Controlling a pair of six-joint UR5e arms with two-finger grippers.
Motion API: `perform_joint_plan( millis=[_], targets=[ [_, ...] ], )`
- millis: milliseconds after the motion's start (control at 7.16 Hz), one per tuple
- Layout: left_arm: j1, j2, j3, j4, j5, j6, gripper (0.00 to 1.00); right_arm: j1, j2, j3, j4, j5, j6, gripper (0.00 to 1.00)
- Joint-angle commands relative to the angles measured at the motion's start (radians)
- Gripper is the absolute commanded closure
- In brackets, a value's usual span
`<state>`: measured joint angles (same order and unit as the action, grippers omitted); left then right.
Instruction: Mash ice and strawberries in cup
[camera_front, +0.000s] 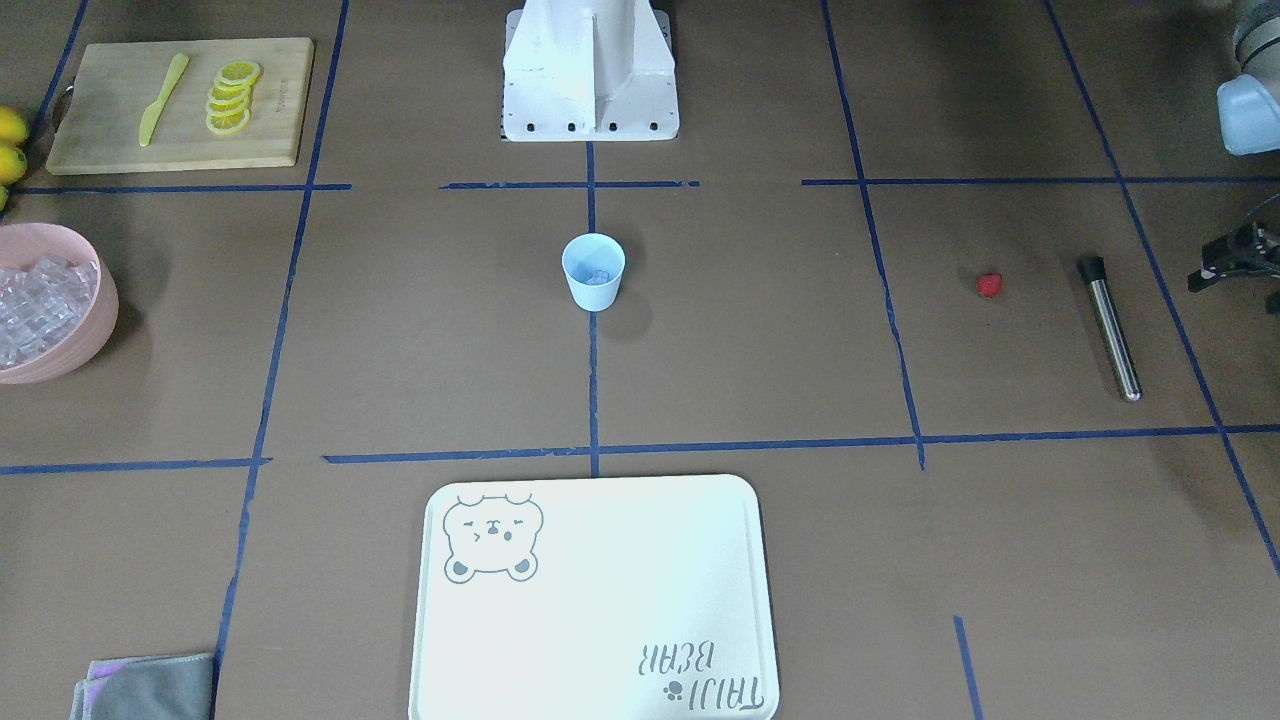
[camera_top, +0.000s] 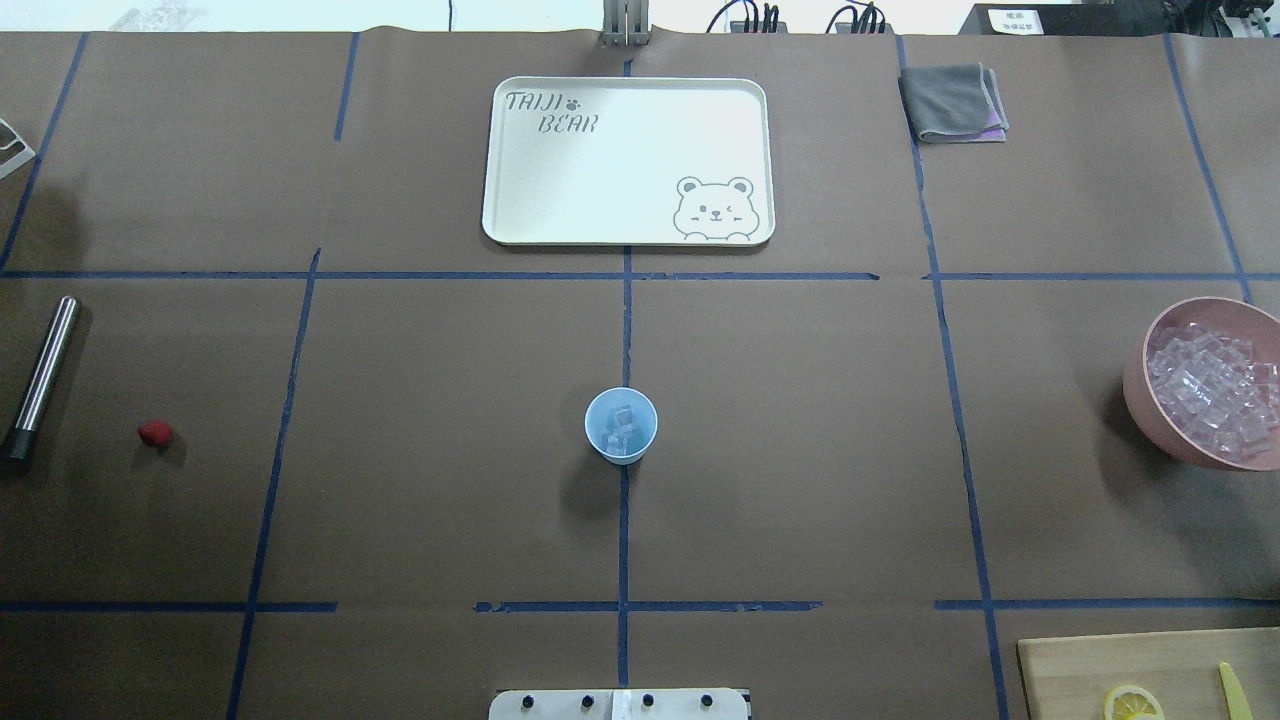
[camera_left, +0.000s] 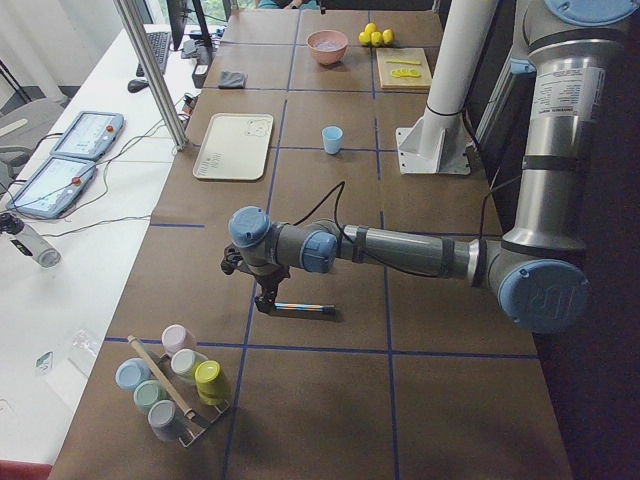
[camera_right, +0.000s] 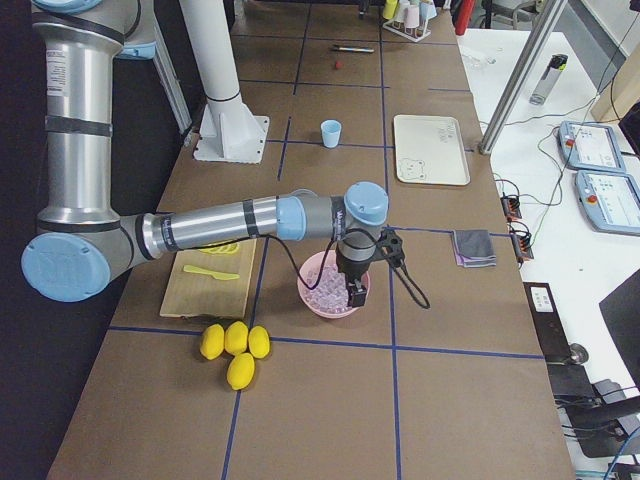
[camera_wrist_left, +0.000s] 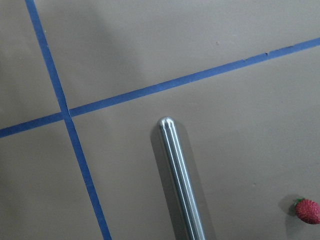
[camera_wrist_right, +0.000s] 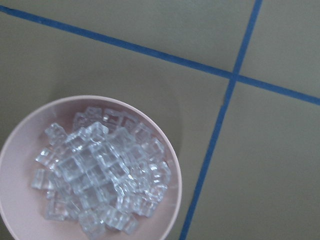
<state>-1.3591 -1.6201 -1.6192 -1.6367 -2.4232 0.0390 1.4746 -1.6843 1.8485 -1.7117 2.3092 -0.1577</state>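
Left jaws: hover by steel rod (camera_top: 42, 375) at counter's (camera_top: 800, 450) left edge; opening untellable, nothing seen held. Right jaws: above pink bowl (camera_top: 1135, 375) of ice (camera_top: 1210, 385); gap likewise untellable. Cup (camera_top: 621, 425) centre, few cubes inside. Strawberry (camera_top: 154, 433) loose on counter, just right of rod, well left of cup. Left arm (camera_left: 400, 250) nearer; berry lies rightward of its jaws, past rod. Rod's long axis runs near-far.

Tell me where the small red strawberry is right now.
In the overhead view the small red strawberry lies at the far left, just right of the steel rod with a black tip, not touching it.
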Motion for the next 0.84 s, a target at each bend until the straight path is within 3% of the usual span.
perform_joint_plan(
  millis=[0,419,698],
  targets=[
    [0.000,-0.014,0.002,-0.005,0.000,-0.013,0.00,0.088,-0.061,-0.005,0.001,0.013,-0.020,0.01],
    [0.003,-0.012,0.001,-0.038,0.000,-0.021,0.00,0.116,-0.077,0.000,0.001,0.038,-0.013,0.01],
    [0.011,-0.003,0.001,-0.051,0.001,-0.130,0.00,0.116,-0.089,-0.002,0.001,0.041,-0.013,0.01]
  ],
)
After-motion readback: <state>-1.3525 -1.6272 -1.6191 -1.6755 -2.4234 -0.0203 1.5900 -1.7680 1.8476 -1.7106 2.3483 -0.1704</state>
